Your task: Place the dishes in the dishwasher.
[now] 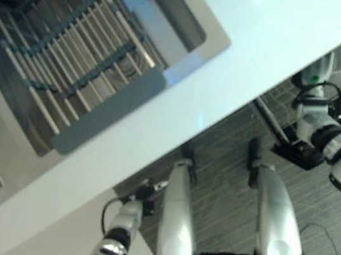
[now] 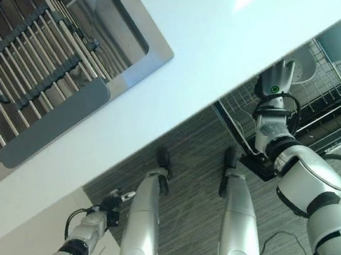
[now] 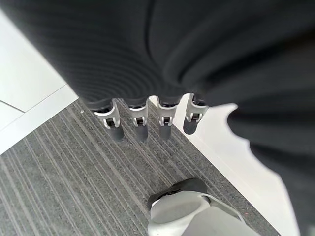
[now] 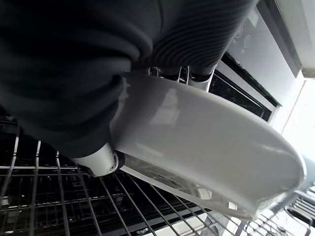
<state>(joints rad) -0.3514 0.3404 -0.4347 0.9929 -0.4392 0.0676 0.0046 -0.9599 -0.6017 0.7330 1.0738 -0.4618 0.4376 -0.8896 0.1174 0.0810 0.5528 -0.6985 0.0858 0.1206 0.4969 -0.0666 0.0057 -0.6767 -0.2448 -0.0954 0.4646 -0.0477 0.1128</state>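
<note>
Right wrist view is the useful one, since it's the close-up the head cameras can't give: the right hand [image 4: 147,78] has one white bowl [image 4: 211,147] clamped in it, fingers over the top edge and thumb [image 4: 101,160] pressed up under the near rim. That bowl sits tilted just above the wire dishwasher rack [image 4: 59,196], and I honestly can't tell if it's touching the wires or just hanging over them.

Left wrist view shows the left hand [image 3: 147,120] with fingers hanging straight and relaxed, nothing in them, over grey striped carpet [image 3: 59,187] beside a white cabinet edge [image 3: 29,93].

From the eye views you get the layout instead. Nearest is the left arm low by the white cabinet. Over on the right side, the right arm reaches under the counter into the pulled-out rack [image 2: 339,96], with a bit of the white bowl [image 2: 306,69] peeking out past the wrist. Above all that runs the white counter [image 2: 229,48], and farthest off is one sink [image 2: 146,48] with one ribbed drying rack [image 2: 26,65] sitting inside it, a grey strip along its near edge.
</note>
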